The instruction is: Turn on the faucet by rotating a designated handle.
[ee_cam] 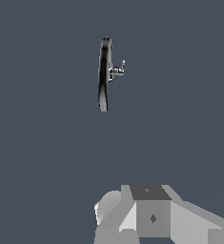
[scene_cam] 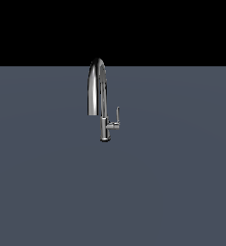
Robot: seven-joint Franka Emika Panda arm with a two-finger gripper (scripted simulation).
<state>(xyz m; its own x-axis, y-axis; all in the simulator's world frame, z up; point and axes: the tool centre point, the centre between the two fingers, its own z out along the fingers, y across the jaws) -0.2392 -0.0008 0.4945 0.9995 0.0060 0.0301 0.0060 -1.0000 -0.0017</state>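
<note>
Faucet-wise, we're starting from the near end. The wrist view has the grey blocky claw body filling the edge nearest the camera, and honestly we can't tell if its jaws are apart or together, since the fingertips aren't clearly in view. It hangs well away from the faucet, with only bare slate-blue surface between them.

From that wrist camera we're looking down on the spout, so the gooseneck reads as one dark narrow strip, with the handle poking off one side as a tiny bright stub and a thin lever at its end. The round base and stem are hidden under the arch in that shot.

The exterior view gives us what the wrist cam can't: the faucet nearly front-on, standing upright on the surface, with the tall arch curling down toward the camera, slightly to the exterior view's left. We can see the slim stem and the small round base. The handle sits low on the stem, on the exterior view's right, with a short horizontal stub and a thin lever pointing straight up. No arm or claw shows in this view.

We can't see any brand, label or writing on the chrome or the claw body.
</note>
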